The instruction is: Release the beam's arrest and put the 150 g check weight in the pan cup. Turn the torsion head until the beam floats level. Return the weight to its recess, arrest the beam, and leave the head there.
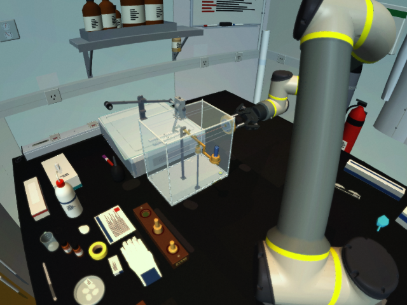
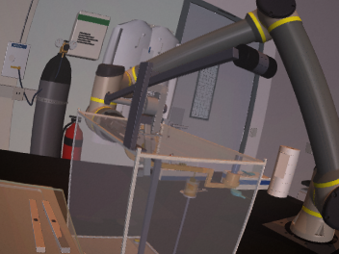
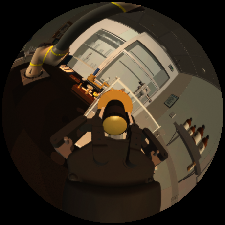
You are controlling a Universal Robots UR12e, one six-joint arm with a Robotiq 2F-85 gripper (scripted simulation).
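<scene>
The torsion head (image 3: 115,115), a dark knurled knob with a brass end cap and an orange dial behind it, sticks out of the right side of the clear case (image 1: 187,147). My gripper (image 3: 115,122) (image 1: 241,116) reaches in horizontally and its fingers are closed around the knob on either side. Inside the case the brass beam (image 1: 200,146) slopes down to the pan cup (image 1: 215,159), where a blue-topped weight (image 1: 216,151) stands. The wooden weight block (image 1: 161,234) lies in front of the case with one empty recess (image 1: 145,213) and two brass weights.
The clear case sits mid-table against a white flat instrument (image 1: 131,131). A glove (image 1: 141,259), tape roll (image 1: 98,250), wash bottle (image 1: 67,198) and boxes crowd the left of the table. My arm's base column (image 1: 315,147) stands at the right front.
</scene>
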